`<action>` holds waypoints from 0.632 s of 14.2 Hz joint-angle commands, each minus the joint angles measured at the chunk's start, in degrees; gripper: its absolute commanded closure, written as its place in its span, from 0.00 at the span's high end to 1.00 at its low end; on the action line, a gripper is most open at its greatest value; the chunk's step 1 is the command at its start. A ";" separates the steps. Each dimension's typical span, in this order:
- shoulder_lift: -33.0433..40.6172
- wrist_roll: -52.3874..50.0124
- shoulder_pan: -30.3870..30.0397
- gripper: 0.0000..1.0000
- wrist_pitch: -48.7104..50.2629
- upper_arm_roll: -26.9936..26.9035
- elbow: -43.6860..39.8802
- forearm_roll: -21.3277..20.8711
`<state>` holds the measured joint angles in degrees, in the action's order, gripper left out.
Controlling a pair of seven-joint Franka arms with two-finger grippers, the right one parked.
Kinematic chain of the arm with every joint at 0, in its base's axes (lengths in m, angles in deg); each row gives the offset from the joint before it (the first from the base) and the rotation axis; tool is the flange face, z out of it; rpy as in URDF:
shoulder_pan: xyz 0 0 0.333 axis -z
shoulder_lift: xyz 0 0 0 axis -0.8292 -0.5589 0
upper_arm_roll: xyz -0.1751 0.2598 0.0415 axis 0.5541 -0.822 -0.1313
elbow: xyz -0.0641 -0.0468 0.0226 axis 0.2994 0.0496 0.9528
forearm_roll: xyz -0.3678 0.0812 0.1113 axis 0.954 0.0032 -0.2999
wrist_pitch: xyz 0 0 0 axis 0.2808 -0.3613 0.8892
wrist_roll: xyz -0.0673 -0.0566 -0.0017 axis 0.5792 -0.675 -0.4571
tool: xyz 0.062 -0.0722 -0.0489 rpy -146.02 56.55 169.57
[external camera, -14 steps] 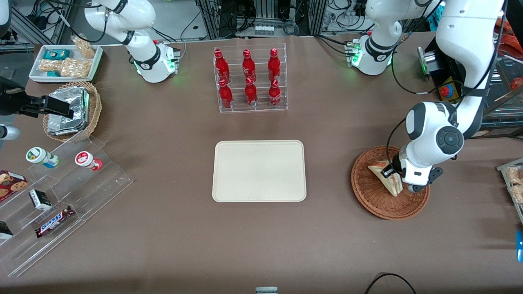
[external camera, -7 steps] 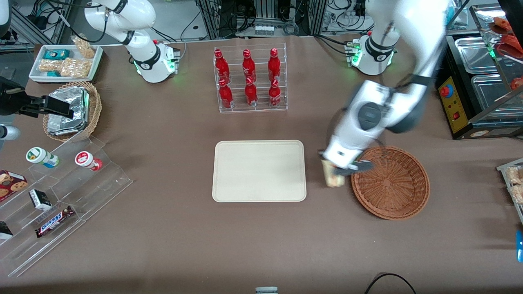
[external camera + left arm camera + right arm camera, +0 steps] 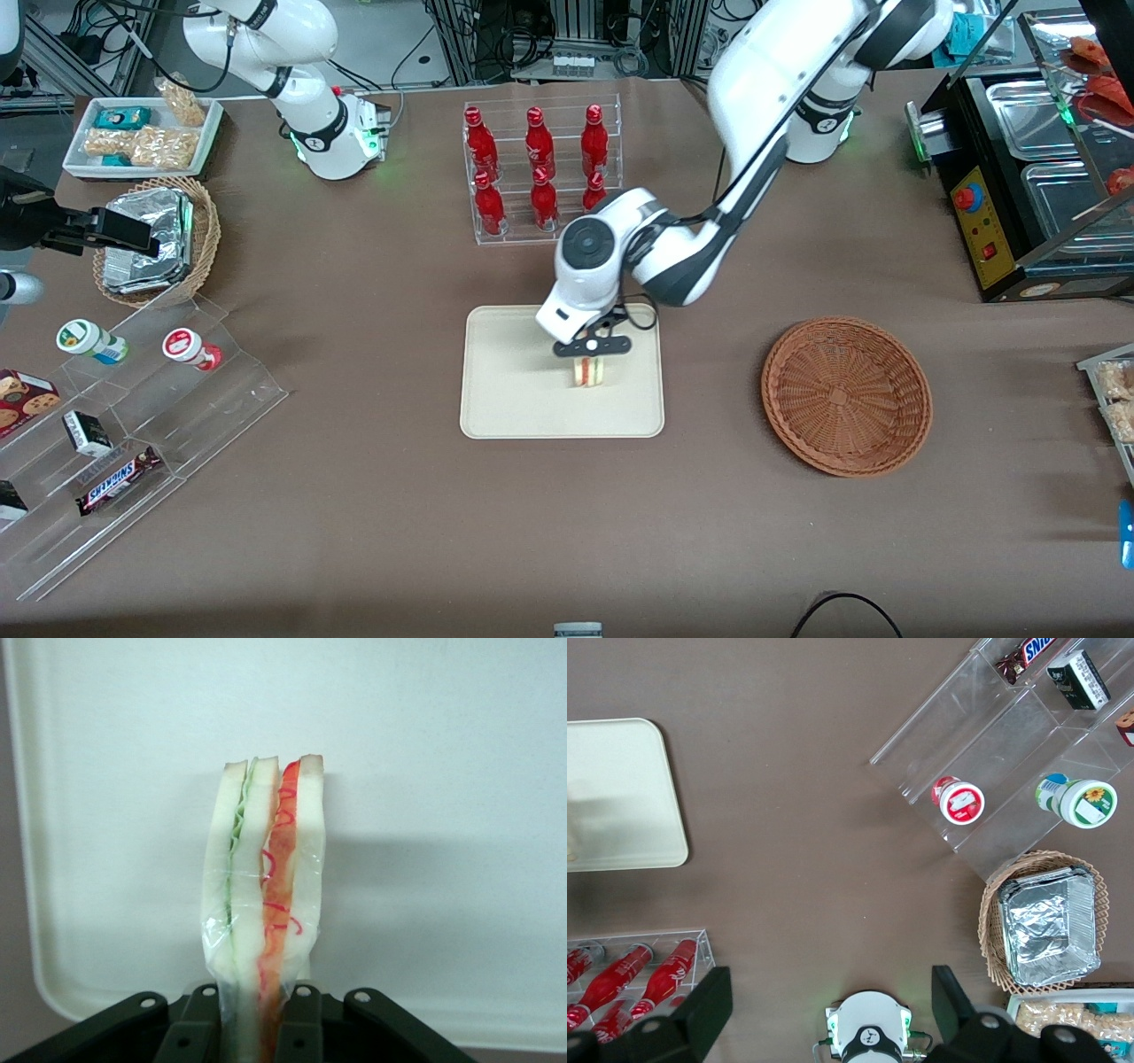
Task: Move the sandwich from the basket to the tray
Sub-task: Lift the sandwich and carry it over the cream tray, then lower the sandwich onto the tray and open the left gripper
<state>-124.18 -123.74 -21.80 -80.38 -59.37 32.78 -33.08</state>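
The sandwich (image 3: 588,372) (image 3: 264,895), a plastic-wrapped wedge of white bread with green and red filling, hangs with its cut edge down over the cream tray (image 3: 505,399) (image 3: 461,771) (image 3: 620,797). My gripper (image 3: 592,351) (image 3: 257,1032) is shut on the sandwich's upper end, one black finger pressed on each bread face. Whether the sandwich's lower edge touches the tray I cannot tell. The reddish-brown wicker basket (image 3: 846,394) stands beside the tray toward the working arm's end of the table, with nothing in it.
A clear rack of red bottles (image 3: 540,173) stands farther from the front camera than the tray. Toward the parked arm's end are a tan basket with foil packets (image 3: 155,239), a white snack dish (image 3: 142,133) and a clear stepped shelf (image 3: 133,425).
My gripper has carried the sandwich out of the basket, across the gap, and over the tray. The basket is left with nothing in it.
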 commanded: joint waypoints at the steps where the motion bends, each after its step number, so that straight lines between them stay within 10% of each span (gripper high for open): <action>1: -2.13 -2.02 1.12 0.20 1.35 -0.72 -3.45 -1.22; 7: -1.25 -2.20 0.94 1.00 1.44 -0.98 -4.24 -1.39; 9: 0.76 -2.20 0.33 1.00 3.79 -1.07 -4.33 -1.39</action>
<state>-125.78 -124.50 -21.59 -79.60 -59.85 28.87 -33.27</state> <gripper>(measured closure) 0.154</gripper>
